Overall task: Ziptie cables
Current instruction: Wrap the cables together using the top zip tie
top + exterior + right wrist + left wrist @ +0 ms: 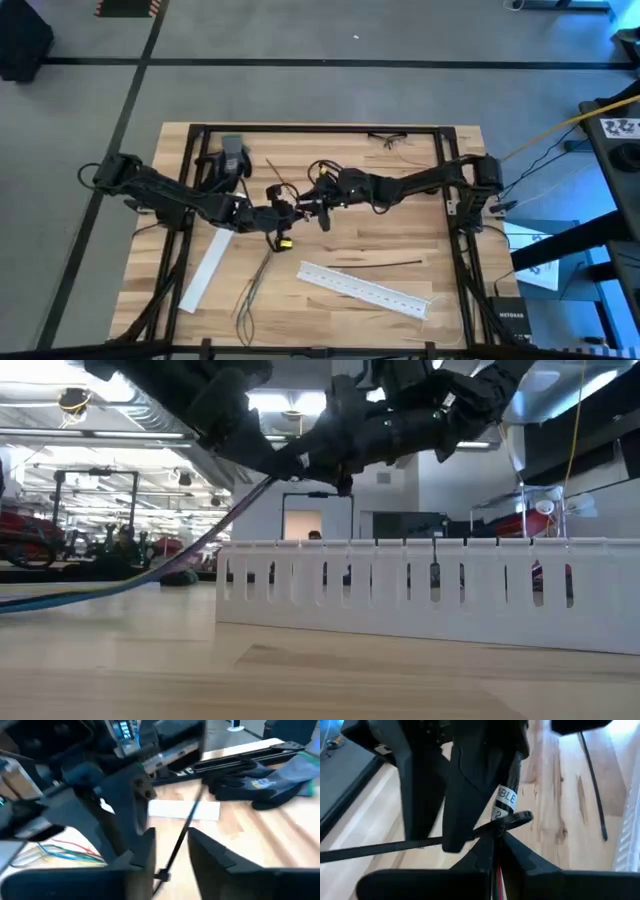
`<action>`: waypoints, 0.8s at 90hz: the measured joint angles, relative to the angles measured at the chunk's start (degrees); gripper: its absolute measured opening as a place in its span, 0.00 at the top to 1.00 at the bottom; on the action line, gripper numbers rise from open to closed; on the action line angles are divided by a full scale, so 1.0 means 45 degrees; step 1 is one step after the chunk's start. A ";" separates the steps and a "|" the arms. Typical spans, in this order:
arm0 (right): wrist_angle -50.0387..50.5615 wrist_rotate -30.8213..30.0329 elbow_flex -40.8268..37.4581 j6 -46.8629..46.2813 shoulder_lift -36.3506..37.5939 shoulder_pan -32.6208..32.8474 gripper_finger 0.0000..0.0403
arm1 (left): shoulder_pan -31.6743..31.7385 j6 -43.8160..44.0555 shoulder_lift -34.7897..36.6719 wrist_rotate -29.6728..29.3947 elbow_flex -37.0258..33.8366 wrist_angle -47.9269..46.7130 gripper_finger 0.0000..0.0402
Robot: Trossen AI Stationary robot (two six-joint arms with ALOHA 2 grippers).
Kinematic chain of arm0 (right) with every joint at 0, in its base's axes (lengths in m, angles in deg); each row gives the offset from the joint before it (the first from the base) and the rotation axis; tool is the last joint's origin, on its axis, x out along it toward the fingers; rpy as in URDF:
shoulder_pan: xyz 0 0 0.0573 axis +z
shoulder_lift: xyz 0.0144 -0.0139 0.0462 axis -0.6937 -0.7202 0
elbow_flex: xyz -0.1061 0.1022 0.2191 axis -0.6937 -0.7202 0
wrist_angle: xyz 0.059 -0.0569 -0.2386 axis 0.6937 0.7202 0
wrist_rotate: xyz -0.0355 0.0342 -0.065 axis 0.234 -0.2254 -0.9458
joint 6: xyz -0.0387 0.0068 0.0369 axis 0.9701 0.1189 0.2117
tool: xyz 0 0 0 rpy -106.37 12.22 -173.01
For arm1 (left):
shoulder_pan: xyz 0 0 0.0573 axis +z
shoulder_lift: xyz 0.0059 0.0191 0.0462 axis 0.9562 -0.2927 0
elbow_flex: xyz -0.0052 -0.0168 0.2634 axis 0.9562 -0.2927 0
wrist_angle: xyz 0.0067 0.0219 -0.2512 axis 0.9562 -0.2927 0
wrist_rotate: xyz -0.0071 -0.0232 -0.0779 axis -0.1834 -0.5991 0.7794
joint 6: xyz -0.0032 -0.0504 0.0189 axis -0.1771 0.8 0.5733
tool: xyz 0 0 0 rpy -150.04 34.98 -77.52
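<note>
On the wooden table point(400, 240), both arms met mid-air: the left gripper point(277, 212) clamped the cables point(258, 280), the right gripper point(318, 203) pinched the zip tie point(420, 842), apparently looped but not yet tightened.

Four cameras — one overhead, one at tabletop level, two on the wrists.

From above we look straight down on the table point(400, 250) and both arms; the low view looks level across it, close behind a white strip point(420, 595), into the room. Both wrist views sit tight on one black tie point(420, 842) — also overhead.
</note>
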 joint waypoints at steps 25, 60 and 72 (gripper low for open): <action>0.5256 0.0869 0.0058 0.2182 0.2848 -0.0458 0.59 | 0.0000 -0.0125 0.0000 0.0034 0.0000 -0.0154 0.97; 0.0466 0.0389 -0.1951 0.2457 0.1832 0.0551 0.59 | 0.0000 0.0286 0.0000 0.0078 0.0000 -0.0077 0.97; -0.1697 0.0420 -0.1976 0.2353 0.0914 0.0631 0.59 | 0.0000 0.0522 0.0000 0.0099 0.0000 -0.0087 0.97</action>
